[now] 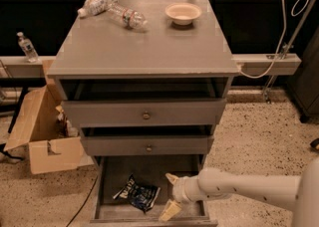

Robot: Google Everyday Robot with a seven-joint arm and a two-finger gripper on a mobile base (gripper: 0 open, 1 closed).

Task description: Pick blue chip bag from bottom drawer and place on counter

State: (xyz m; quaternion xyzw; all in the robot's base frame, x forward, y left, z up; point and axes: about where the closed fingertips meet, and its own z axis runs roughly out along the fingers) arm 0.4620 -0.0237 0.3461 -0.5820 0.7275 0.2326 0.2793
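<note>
The blue chip bag (138, 194) lies crumpled on the floor of the open bottom drawer (113, 169), left of centre. My gripper (169, 195) reaches in from the right on a white arm, inside the drawer just right of the bag and not touching it. Its two pale fingers are spread apart, one high and one low, with nothing between them. The counter (149, 47) is the grey top of the cabinet above.
Two clear plastic bottles (112, 8) and a small pale bowl (183, 13) lie at the back of the counter. The two upper drawers (144, 114) with knobs stick out slightly. An open cardboard box (42, 131) stands on the floor to the left. A bottle (26, 47) stands on the left ledge.
</note>
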